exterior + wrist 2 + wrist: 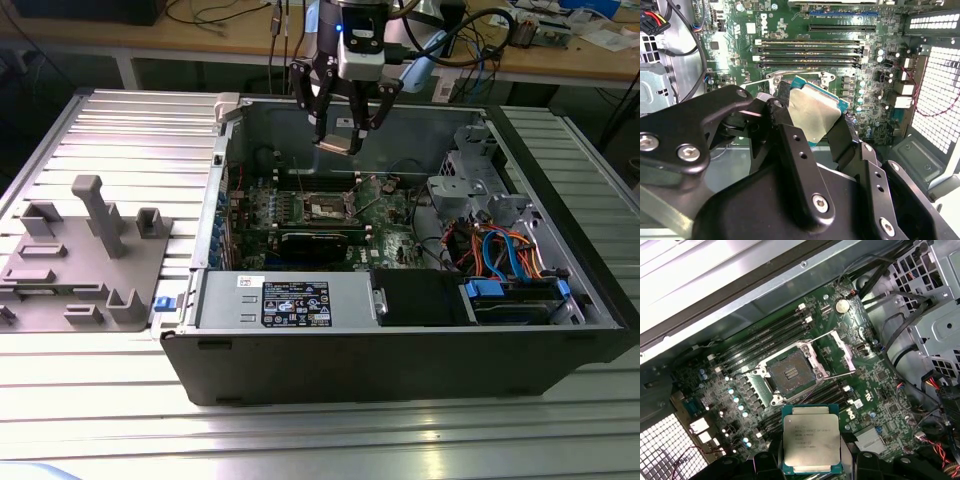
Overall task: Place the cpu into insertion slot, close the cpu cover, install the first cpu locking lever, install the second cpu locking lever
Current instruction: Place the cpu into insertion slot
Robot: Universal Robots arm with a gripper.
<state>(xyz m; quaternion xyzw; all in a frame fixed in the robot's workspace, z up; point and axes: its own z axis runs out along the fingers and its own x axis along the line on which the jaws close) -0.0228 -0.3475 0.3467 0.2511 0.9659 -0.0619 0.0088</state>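
**Cpu in claw, hanging over open slot**

Claw is about half open, gripping the cpu. You've got it pinched by two opposite edges, w/ a finger on either side in the second wrist view. Metal top faces the wrist cams, green rim showing.

Cpu hangs in the air inside the case, toward its far wall and well apart from the board. Not seated, touching nothing but the claw.

Slot is bare, contact field exposed. Cover looks swung up and clear of it, so nothing is closed yet.

Key relation: slot lies below the cpu, approx. straight under. In the exterior view it sits a touch nearer and toward that view's left, but height vs. offset can't be split from here. In the first wrist view the cpu's edges look turned relative to the slot's edges. My read is that yaw isn't matched yet, though cam angle may exaggerate it. Cpu also looks slightly tilted in the exterior view.
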